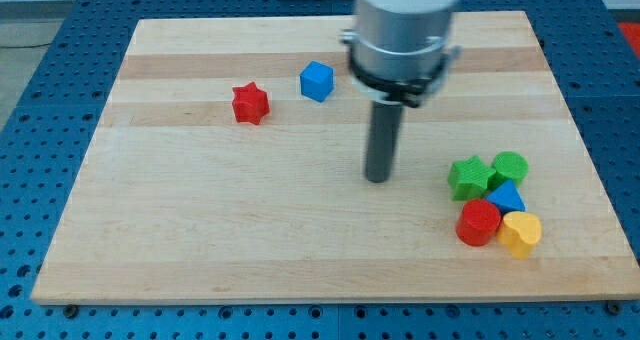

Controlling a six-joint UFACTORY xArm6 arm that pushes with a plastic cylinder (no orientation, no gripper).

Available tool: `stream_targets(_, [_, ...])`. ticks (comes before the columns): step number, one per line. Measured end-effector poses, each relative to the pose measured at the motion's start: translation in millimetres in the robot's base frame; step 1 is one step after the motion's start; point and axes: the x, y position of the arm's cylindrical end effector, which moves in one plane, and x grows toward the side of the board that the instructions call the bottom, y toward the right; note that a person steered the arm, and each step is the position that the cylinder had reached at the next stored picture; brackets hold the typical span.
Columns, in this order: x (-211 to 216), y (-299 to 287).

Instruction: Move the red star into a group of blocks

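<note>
Seven blocks lie in view on the wooden board, and my tip touches none of them; it is a bare rod end with nothing to open or close, standing on open wood and holding nothing. Taking my tip as the landmark: the blue cube sits up and to the view's left of it, near. The red star lies farther to the view's left, just beyond the blue cube and a little lower in the view, apart from it.

To the view's right of my tip, and slightly lower, is the cluster: green star, green cylinder, blue triangular block, red cylinder and yellow heart, packed close together.

The red star looks like a small, stiff, light block that should slide easily on smooth wood. Since it cannot be gripped, I judge the push belongs on its far side from the cluster, against a notch between two points so it does not spin off. It lies flat, one point roughly toward the view's top, with no real long axis.
</note>
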Motion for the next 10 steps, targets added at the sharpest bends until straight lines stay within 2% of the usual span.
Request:
stream_targets(2, [-34.5, -142.1])
stream_targets(3, [-63.8, -192.7])
stream_targets(4, [-105.9, -204.3])
stream_targets(5, [-129.6, -174.2])
stream_targets(6, [-129.2, -134.5])
stream_targets(7, [-111.3, -114.4])
stream_targets(10, [-19.2, -116.5])
